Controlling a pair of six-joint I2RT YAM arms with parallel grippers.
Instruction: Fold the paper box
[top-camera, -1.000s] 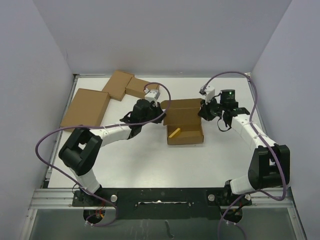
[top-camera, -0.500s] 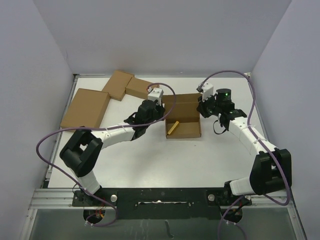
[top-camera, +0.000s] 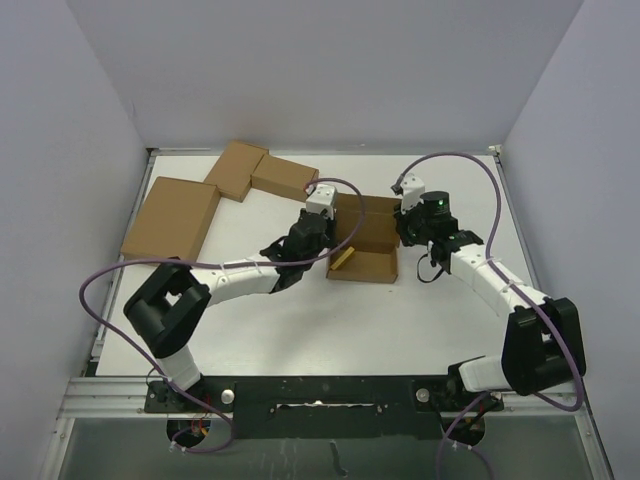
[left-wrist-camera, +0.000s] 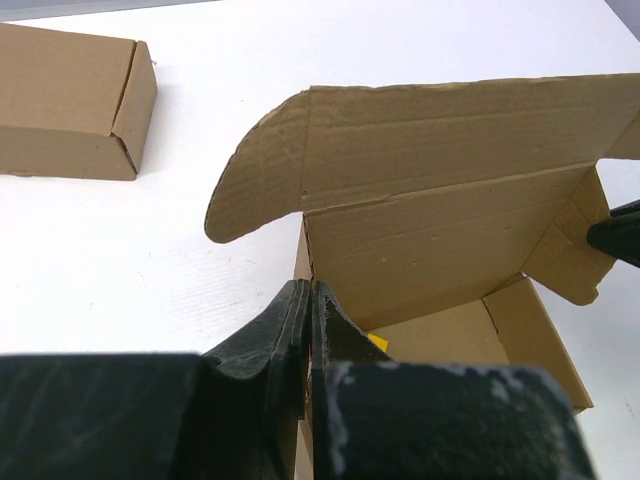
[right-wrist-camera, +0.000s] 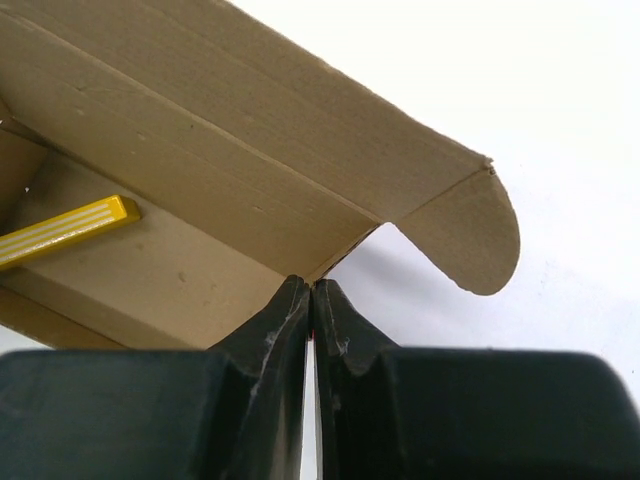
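The paper box (top-camera: 365, 263) stands open in the middle of the table, its lid raised at the far side with rounded flaps at both ends. A yellow stick (top-camera: 343, 259) lies inside on its floor. My left gripper (top-camera: 328, 245) is shut on the box's left side wall (left-wrist-camera: 302, 262), the cardboard edge running down between the fingers. My right gripper (top-camera: 401, 232) is shut at the box's right rear corner (right-wrist-camera: 340, 262), its tips pinching the edge there. In the right wrist view the yellow stick (right-wrist-camera: 65, 232) lies at the left.
A large flat brown carton (top-camera: 172, 215) lies at the far left. Two small brown cartons (top-camera: 262, 172) touch at a corner behind it; one of them (left-wrist-camera: 70, 100) shows in the left wrist view. Purple cables loop over both arms.
Both arms have kept the box in about the same place. Its lid stands more upright now.
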